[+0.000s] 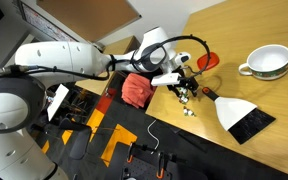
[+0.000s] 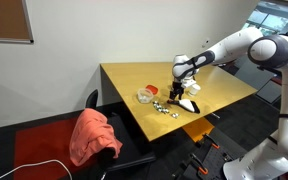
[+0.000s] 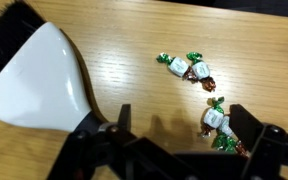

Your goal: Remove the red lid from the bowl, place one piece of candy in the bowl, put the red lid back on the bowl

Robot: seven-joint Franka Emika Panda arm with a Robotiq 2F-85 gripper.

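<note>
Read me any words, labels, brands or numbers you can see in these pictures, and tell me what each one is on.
No text can be read in any view.
On the candy wrappers, any print is too blurred to read.
On the white brush, no marking shows.
On the white bowl, anything written is too small to tell.

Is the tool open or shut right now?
Open. In the wrist view the tool has its fingers spread wide, gripping nothing; a wrapped candy lies on the table beside one finger.
</note>
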